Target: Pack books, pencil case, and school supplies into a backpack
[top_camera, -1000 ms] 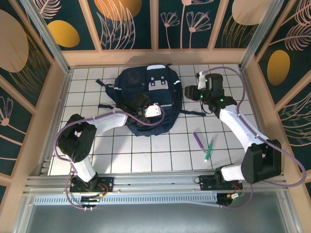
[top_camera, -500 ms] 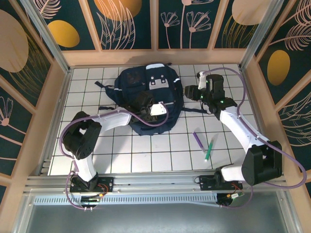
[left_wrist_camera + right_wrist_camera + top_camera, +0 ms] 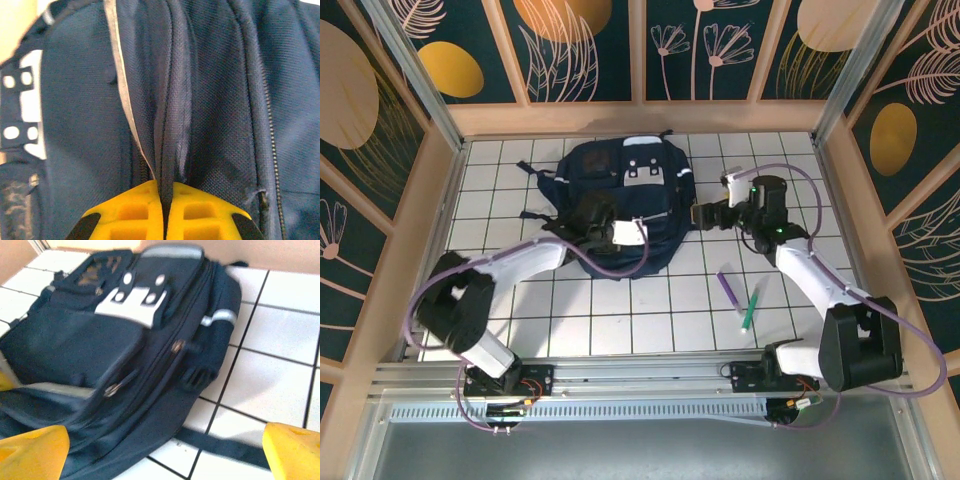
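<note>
left fingers [image 3: 130,215]: pinched on backpack [image 3: 75,125] fabric fold | right fingers [image 3: 30,447]: spread wide, empty

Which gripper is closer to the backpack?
Left. The left gripper is shut on a fold of the backpack; the right gripper is open beside its edge, not gripping it.

No txt, brand, no. or sign was legible anywhere. The backpack [image 3: 620,195] carried a dark patch [image 3: 102,264] w/ orange-ish marks at its end nearest the table's far edge. It was poss. a logo, but too blurred to read. The white patch [image 3: 135,302] to the right of it showed round dots, not letters. In the left wrist view, grey marks sat at the bag's lower left, also unreadable.
</note>
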